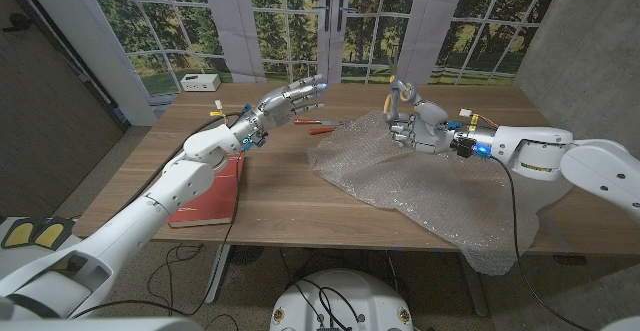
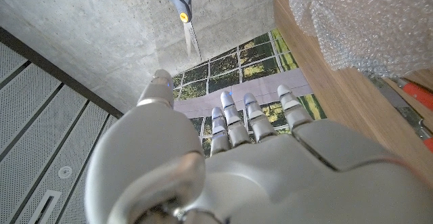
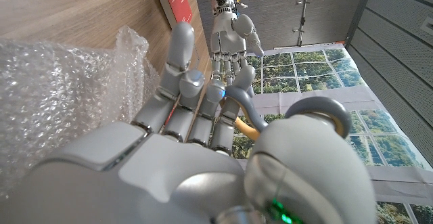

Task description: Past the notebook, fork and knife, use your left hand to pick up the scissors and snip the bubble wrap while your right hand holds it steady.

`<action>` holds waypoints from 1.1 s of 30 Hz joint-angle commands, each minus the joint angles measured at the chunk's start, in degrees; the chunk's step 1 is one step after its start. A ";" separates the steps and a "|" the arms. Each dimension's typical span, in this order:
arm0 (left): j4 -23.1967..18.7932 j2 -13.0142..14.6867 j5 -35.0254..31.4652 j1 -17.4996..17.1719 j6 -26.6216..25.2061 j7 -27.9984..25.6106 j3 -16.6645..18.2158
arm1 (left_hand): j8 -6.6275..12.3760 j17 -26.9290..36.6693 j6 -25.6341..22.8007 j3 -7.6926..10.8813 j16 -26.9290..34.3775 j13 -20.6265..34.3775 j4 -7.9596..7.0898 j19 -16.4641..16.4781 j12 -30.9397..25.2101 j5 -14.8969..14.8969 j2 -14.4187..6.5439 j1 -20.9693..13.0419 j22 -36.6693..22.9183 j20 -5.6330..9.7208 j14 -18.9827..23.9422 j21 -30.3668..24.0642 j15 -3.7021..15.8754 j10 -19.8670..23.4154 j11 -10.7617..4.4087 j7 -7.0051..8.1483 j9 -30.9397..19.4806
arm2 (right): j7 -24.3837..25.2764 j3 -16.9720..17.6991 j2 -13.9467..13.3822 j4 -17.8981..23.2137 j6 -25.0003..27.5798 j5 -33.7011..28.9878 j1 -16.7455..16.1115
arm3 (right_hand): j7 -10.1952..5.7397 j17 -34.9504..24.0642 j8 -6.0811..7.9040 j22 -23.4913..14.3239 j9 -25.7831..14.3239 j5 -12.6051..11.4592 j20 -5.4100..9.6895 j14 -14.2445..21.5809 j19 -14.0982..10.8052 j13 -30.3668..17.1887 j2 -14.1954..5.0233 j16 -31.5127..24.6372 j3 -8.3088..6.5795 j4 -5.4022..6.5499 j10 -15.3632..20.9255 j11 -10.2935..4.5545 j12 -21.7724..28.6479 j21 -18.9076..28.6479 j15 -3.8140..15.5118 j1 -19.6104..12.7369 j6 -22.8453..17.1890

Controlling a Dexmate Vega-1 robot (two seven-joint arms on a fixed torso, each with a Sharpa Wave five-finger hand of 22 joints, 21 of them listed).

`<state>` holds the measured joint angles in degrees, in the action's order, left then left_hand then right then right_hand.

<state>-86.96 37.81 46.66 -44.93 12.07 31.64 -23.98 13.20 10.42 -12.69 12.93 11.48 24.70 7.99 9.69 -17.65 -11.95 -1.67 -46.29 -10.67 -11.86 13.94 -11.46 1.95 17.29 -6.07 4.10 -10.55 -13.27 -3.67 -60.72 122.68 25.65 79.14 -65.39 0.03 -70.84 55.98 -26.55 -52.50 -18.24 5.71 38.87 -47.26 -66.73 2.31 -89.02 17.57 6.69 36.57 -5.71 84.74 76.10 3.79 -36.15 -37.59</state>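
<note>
**Scissors** (image 1: 397,89): grey and orange handles. Held upright, blades up, in the right hand, above the far edge of the bubble wrap. The left wrist view shows the blades (image 2: 191,38) in the air ahead of the left fingertips, well apart from them.

**Right hand** (image 1: 415,128): fingers curled round the scissor handles (image 3: 238,102). It is raised off the sheet, so it is not steadying anything. Probably it is presenting the tool for a handover, since the task gives the cutting to the other hand.

**Left hand** (image 1: 296,98): fingers straight and apart, holding nothing. It is stretched over the table's far side, seemingly reaching toward the scissors.

**Bubble wrap** (image 1: 420,186): crumpled sheet on the table's right half, one corner hanging over the near edge. Uncut, as far as can be seen.

**Notebook** (image 1: 212,199): red, lying under the left forearm.

**Cutlery** (image 1: 314,123): red-handled, beside the sheet's far-left edge.
</note>
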 commanded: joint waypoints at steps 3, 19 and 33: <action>8.01 -1.35 0.24 2.91 3.55 9.02 -0.47 | 0.45 0.06 -1.73 0.72 -0.04 0.02 0.36 -0.90 -0.30 -0.20 -0.57 -0.86 0.09 0.42 -0.14 0.10 1.09 0.95 -0.94 1.60 -0.28 | 0.55 -0.55 0.29 0.00 0.89 0.68 0.41 | 0.47 0.04 0.30 0.13 -0.23 -0.34 0.29 0.16 0.47 -0.38 -0.29 0.01 0.38 0.12 0.55 -0.04 -0.10 0.59 8.13 -1.08 -0.57; 3.60 2.60 -2.11 -0.07 2.92 5.62 0.39 | 1.12 -0.07 -5.43 1.88 -0.27 0.00 1.18 -1.67 -0.11 -0.21 -1.47 -2.97 0.18 0.68 -0.93 0.20 1.46 1.90 -2.24 2.41 -0.61 | 0.10 -1.71 0.71 -0.78 1.38 1.03 2.00 | 0.26 0.07 0.32 1.07 -0.18 -0.20 0.43 0.23 0.84 -0.01 -0.99 0.15 0.56 0.23 0.97 -0.19 -1.15 1.79 8.14 -2.43 -0.54; 0.26 7.13 -3.05 -2.40 1.05 4.89 1.09 | 1.23 -0.20 -8.21 5.76 -0.47 -0.13 2.67 -1.88 0.22 -2.05 -3.59 -10.37 0.30 0.94 -2.03 0.10 1.45 3.13 -2.37 2.57 -0.84 | 0.41 -1.97 0.60 -0.90 1.92 1.52 2.84 | 0.32 0.10 0.55 1.58 -0.41 -0.09 0.42 0.17 0.97 -0.41 -1.18 0.23 0.67 0.37 0.99 -0.01 -1.24 2.21 8.14 -2.70 -0.66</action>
<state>-84.58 41.62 44.89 -46.12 14.48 36.89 -23.26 14.22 10.12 -20.05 17.72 11.09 24.43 10.67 8.16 -17.37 -13.40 -5.23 -54.98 -10.40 -11.14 12.25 -11.46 2.12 19.15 -8.10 6.73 -11.08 -12.97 -5.28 -60.09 121.90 27.12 80.36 -63.33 0.01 -70.50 56.19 -24.95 -52.59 -18.23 5.21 38.88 -46.55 -66.93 1.04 -89.01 17.81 6.93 37.17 -5.71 83.69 77.88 3.79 -38.21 -37.60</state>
